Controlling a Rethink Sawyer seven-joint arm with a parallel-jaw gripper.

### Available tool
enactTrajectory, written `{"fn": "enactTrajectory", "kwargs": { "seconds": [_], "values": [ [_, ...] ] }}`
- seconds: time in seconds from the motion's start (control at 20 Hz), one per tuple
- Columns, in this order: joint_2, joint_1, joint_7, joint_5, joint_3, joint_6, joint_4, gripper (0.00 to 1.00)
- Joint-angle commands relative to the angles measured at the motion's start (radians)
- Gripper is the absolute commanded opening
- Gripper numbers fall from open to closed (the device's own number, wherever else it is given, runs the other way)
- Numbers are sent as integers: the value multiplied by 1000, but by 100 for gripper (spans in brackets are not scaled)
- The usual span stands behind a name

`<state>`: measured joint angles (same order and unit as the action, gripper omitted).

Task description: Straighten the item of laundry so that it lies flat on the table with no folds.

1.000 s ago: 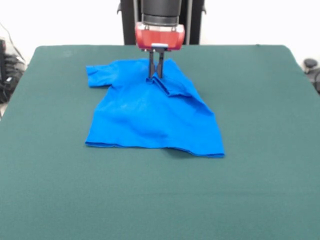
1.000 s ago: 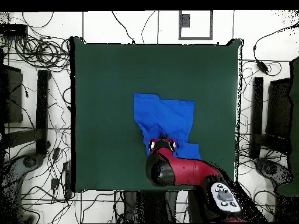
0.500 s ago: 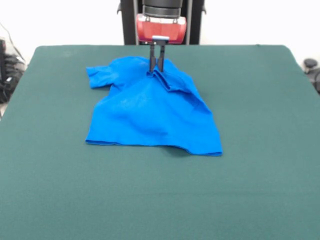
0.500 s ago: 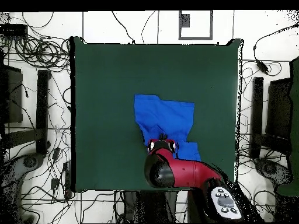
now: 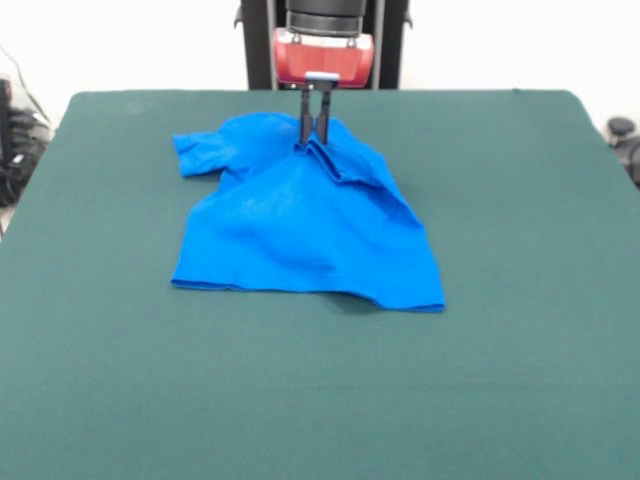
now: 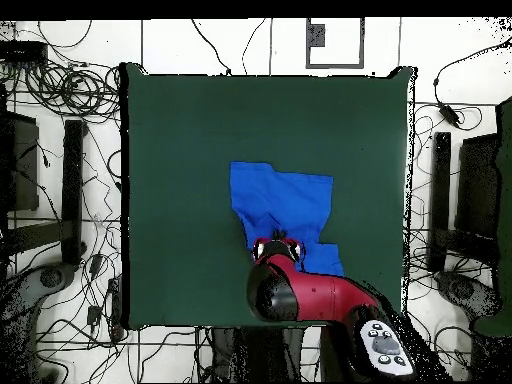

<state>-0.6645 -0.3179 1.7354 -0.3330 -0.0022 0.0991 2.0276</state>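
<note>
The item of laundry (image 5: pixel 300 225) is a bright blue T-shirt lying on the green table (image 5: pixel 500 330), its hem toward the camera in the front view and one sleeve out to the left. A folded flap lies along its upper right part. My gripper (image 5: pixel 314 142) stands at the shirt's far edge, shut on a pinch of the fabric, which rises slightly to its fingers (image 5: pixel 304 125). In the overhead view the shirt (image 6: pixel 285 200) lies near the table's middle, and the red arm (image 6: pixel 300 290) covers its lower edge and the gripper.
Cables and stands surround the table (image 6: pixel 180 150) on the floor in the overhead view. Dark equipment (image 5: pixel 625 140) sits off the right edge in the front view. Bare green surface lies on all sides of the shirt.
The gripper has risen with the fabric, lifting the shirt's far edge over the first half second. Since then nothing has visibly moved.
</note>
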Motion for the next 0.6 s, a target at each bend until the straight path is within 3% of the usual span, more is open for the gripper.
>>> {"fn": "enactTrajectory", "kwargs": {
  "seconds": [0.05,0.6],
  "values": [
    [39,44,170,57,110,-75,17,0],
    [32,44,173,64,114,-79,24,0]
  ]
}}
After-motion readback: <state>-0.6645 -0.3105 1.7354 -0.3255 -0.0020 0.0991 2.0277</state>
